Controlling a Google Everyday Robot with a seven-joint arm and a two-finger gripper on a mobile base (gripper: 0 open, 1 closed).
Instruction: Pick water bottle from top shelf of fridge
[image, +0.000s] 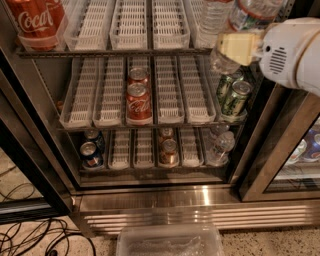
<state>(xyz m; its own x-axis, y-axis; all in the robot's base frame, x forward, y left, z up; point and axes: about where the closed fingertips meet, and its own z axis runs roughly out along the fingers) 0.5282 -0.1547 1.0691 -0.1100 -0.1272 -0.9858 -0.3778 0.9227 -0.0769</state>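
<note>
Clamping the water bottle (249, 14) across its ribbed clear lower part, the cream-padded gripper (235, 49) on a smooth white arm sits at the right end of the top shelf (132, 51), a wire rack with slotted translucent trays. The bottle tilts, its rounded base hanging before the front rail of the steel-based fridge (200, 200).

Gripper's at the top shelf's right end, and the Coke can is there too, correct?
No. The Coke can stands at the left end of the top shelf, as the camera view shows. The gripper is at the right end.
</note>
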